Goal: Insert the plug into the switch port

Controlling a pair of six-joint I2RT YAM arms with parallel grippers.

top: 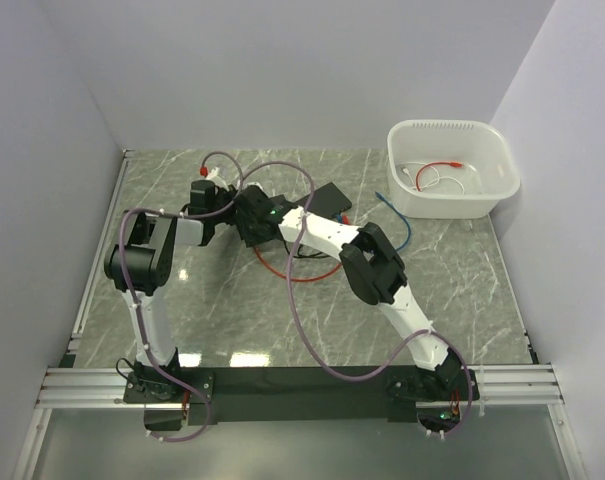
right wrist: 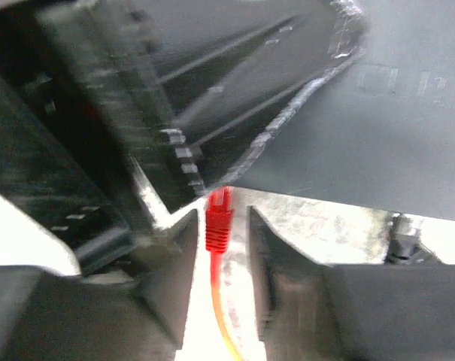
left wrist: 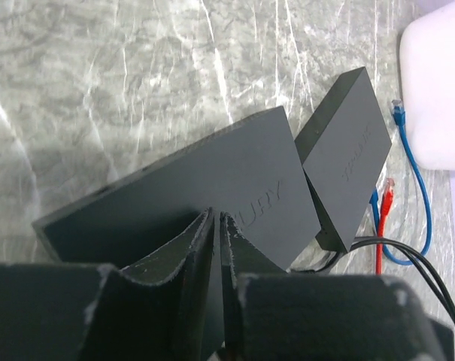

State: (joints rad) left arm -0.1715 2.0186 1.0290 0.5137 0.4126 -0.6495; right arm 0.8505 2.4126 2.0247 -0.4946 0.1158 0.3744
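My left gripper is shut over the top of a flat black switch that lies on the table. In the left wrist view its fingers are together over the switch's top face. My right gripper meets it from the right. In the right wrist view the red plug stands between the right gripper's fingertips, close to the left one, pointing at the switch's edge just ahead. That view is blurred and shows no ports clearly. Its red cable loops over the table.
A second black switch lies right of the grippers and also shows in the left wrist view. Beside it lie a blue cable and another red plug. A white bin with a cable stands at the back right.
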